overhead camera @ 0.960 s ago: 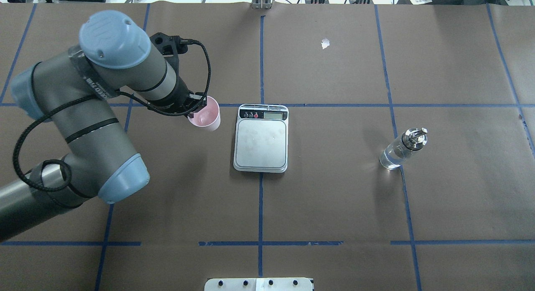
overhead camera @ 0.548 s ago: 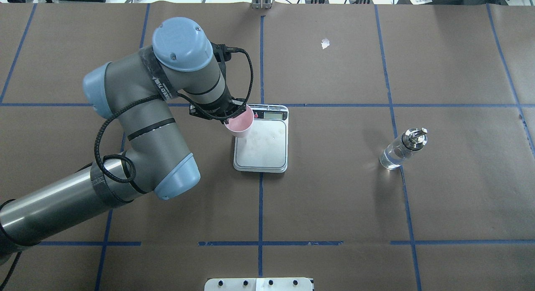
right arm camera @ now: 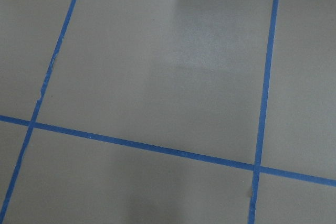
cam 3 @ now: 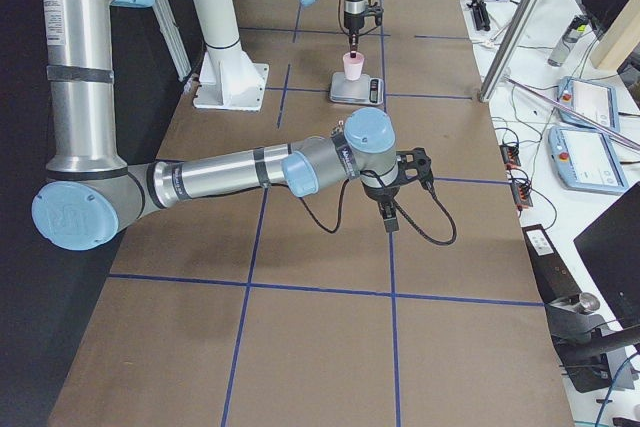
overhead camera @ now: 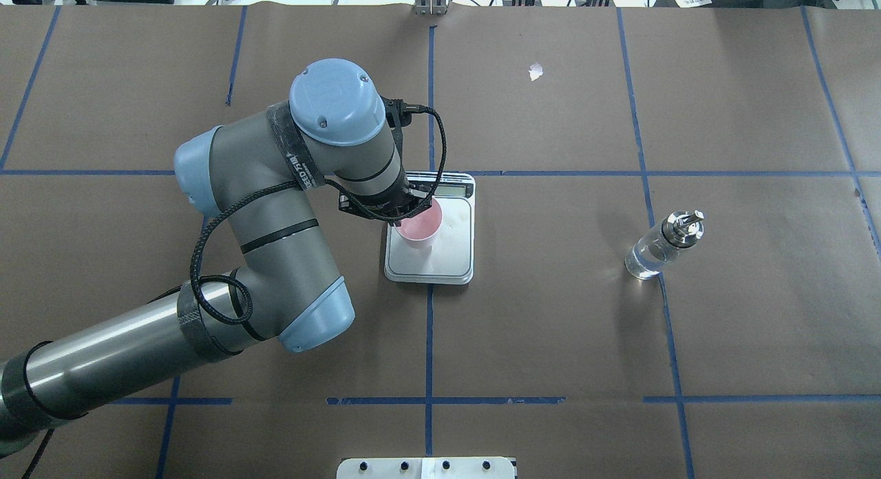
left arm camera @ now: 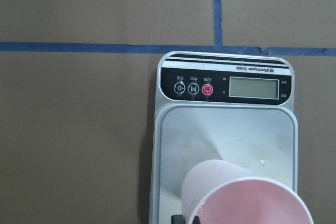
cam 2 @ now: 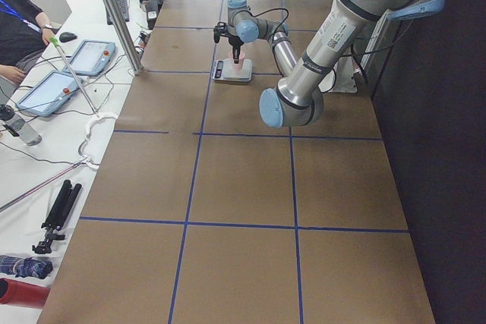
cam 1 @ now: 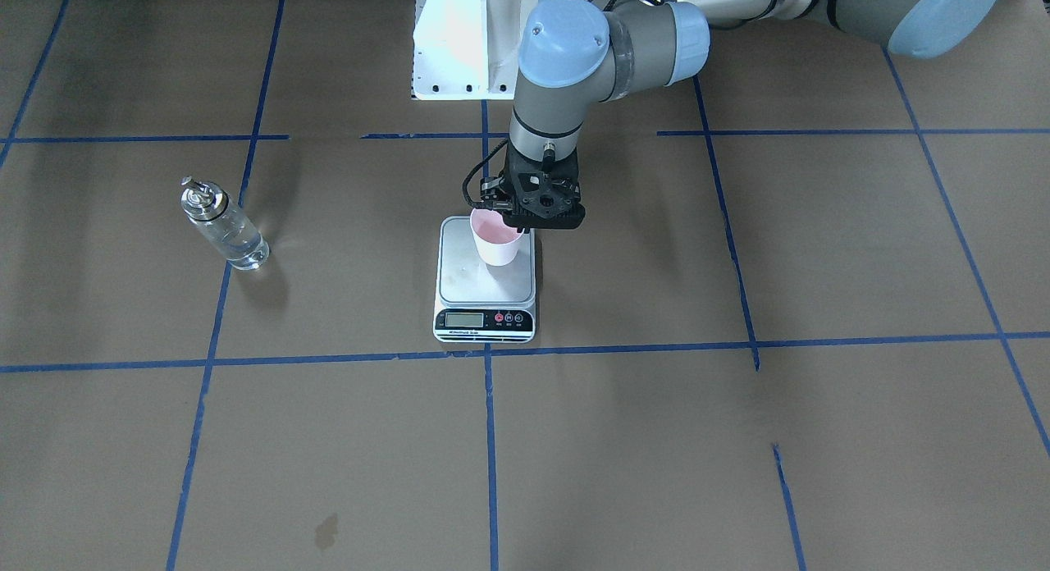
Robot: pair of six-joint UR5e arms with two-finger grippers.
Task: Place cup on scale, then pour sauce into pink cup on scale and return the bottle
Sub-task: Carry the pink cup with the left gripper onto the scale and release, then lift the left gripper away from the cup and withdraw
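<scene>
The pale pink cup is held by its rim in my left gripper, upright over the left part of the silver platform of the scale. I cannot tell whether its base touches the platform. In the front view the cup hangs at the gripper over the scale. The left wrist view shows the cup over the scale. The clear bottle with liquid stands alone at the right. My right gripper hovers over bare table; it is open.
A white scrap lies on the far table. The white robot base plate stands in front of the scale. A side bench with tablets and an operator runs along the table's far edge.
My left arm has swung right with the cup, from left of the scale to over its platform. The bottle has not moved.
</scene>
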